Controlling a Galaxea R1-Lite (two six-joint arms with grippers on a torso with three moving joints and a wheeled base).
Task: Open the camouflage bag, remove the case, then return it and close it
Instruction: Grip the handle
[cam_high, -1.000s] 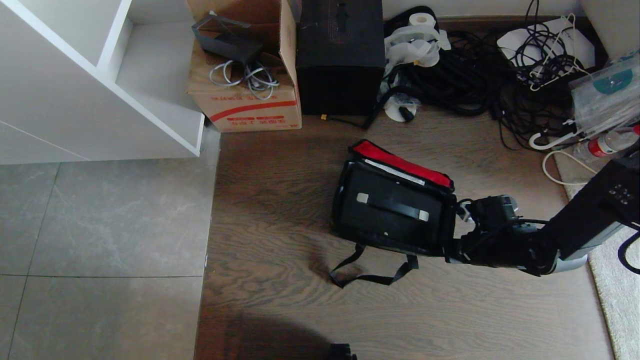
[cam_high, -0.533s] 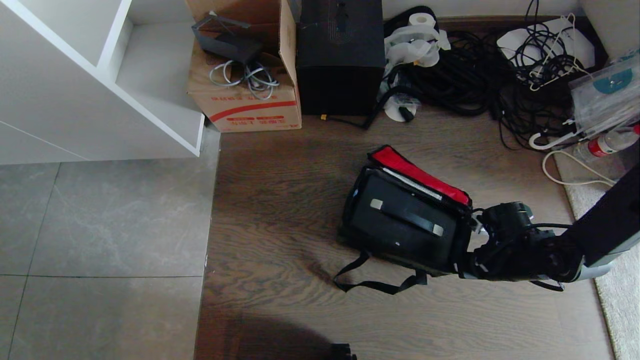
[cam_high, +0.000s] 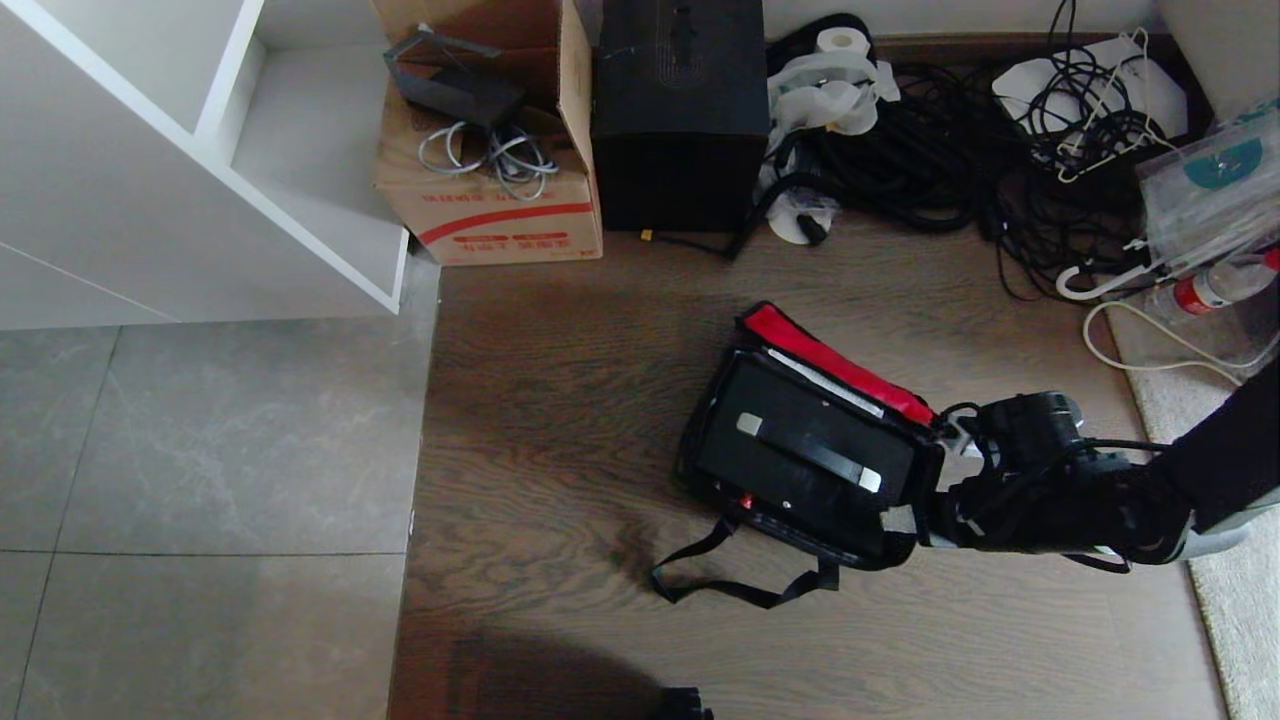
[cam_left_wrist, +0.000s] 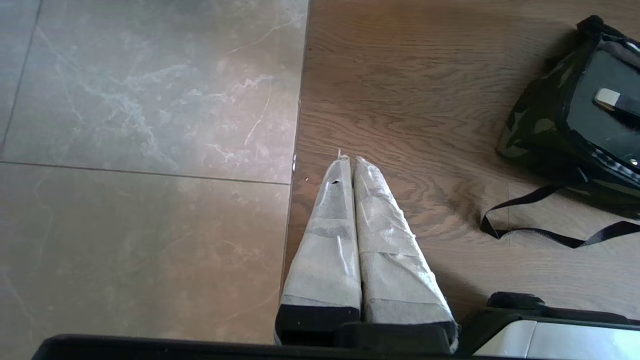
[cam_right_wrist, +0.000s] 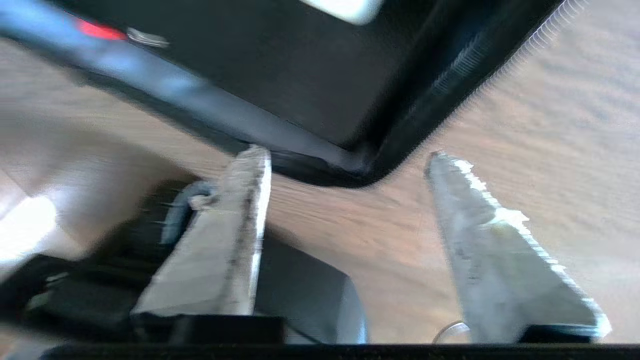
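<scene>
On the wood floor the camouflage bag (cam_high: 708, 440) lies with its red-lined lid (cam_high: 825, 360) folded back. Inside it sits the flat black case (cam_high: 800, 450), handle up, with a small red latch (cam_high: 745, 499) at its near edge. My right gripper (cam_high: 915, 505) stands open at the bag's right corner, its taped fingers (cam_right_wrist: 240, 225) spread on either side of that corner (cam_right_wrist: 350, 165) and holding nothing. Parked over the floor, my left gripper (cam_left_wrist: 350, 160) is shut and empty, and the bag (cam_left_wrist: 535, 125) shows at the edge of its view.
The bag's black strap (cam_high: 740, 585) loops on the floor in front of it. At the back stand a red-striped cardboard box (cam_high: 490, 190), a tall black box (cam_high: 680, 110) and tangled cables (cam_high: 950, 140). A white shelf (cam_high: 200, 180) is on the left, a rug (cam_high: 1230, 600) on the right.
The right gripper dragged the bag and case rightward and nearer, turning them, then opened and let go of the bag's edge. The bag has settled flat.
</scene>
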